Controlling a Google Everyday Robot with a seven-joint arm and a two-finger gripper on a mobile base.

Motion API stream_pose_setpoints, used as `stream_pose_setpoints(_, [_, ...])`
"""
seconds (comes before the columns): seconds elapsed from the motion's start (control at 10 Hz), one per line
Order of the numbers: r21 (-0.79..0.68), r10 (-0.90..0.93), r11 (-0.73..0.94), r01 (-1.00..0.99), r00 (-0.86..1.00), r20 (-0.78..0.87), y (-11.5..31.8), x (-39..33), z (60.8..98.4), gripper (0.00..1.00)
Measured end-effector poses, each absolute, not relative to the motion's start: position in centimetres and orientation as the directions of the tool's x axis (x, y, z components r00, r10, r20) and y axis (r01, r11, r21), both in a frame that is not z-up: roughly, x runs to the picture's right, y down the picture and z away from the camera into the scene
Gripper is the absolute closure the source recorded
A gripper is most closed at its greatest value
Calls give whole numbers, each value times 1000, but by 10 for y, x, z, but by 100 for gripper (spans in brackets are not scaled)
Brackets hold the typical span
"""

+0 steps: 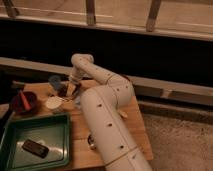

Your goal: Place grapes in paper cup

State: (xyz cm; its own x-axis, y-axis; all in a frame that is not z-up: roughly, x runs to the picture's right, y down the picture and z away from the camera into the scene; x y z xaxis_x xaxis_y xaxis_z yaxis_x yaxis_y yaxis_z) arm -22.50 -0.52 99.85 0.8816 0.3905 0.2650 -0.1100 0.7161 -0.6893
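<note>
My claw (68, 90) sits by the grapes (62, 92) (grip: cannot tell); a skewed carry could spill them beside the paper cup (53, 102).

You see a green tray (52, 132) on the near left of the wooden surface (137, 127), with a dark, flat object (35, 148) lying inside it toward the front. Behind the tray, near the left edge, you have a red bowl (23, 102). A small blue cup (55, 81) stands farther back, just left of the claw (69, 91), which hangs low over the surface's rear left part. A pale ledge (170, 86) runs along the back.
</note>
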Motion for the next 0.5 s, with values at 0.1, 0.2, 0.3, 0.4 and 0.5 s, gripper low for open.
stream_pose_setpoints(0.1, [-701,398,706,-107,877,267,1,-228,997,21])
stream_pose_setpoints(0.2, [-710,407,696,-105,873,270,4,-230,996,27])
stream_pose_setpoints(0.3, [-721,414,686,-101,869,272,8,-227,994,39])
stream_pose_setpoints(0.4, [-725,415,682,-96,867,276,10,-229,993,50])
stream_pose_setpoints(0.5, [-727,417,680,-93,865,279,9,-229,992,58])
